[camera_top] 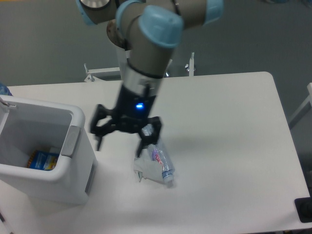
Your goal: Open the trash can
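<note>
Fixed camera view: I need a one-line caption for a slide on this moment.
Open gripper above the table, between the open trash can and a crushed bottle.

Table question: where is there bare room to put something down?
The right half of the table, from the bottle to the far edge, is bare, and so is the strip behind the arm. It is crowded on the left: trash can, pincer, bottle.
</note>
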`<state>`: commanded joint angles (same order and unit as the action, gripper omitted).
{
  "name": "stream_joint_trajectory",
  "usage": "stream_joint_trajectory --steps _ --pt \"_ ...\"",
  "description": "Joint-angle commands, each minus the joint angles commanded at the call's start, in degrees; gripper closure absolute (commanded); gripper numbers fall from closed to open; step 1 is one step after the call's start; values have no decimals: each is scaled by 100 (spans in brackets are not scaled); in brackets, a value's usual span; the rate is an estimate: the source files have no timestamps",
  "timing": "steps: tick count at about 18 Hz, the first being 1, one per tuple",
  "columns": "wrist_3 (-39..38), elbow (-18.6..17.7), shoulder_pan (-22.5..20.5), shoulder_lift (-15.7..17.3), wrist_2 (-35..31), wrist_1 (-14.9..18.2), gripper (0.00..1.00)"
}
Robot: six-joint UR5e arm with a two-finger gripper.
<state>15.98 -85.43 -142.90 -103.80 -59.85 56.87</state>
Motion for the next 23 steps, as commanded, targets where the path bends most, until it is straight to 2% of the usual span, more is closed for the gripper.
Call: stream_joint_trajectory --steps 6,9,14,16,19,23 --pt "1080 -27 -615 -272 -17 18 0" --pt "1784 -35 -792 -308 -464 44 0" --pt "3005 -44 -783 -465 -1862 140 0" --pt "3462 -9 -783 -536 -1994 289 0" --pt "4000 0 -766 -562 -2503 720 0" --pt "4281 17 -652 -712 -2645 721 0"
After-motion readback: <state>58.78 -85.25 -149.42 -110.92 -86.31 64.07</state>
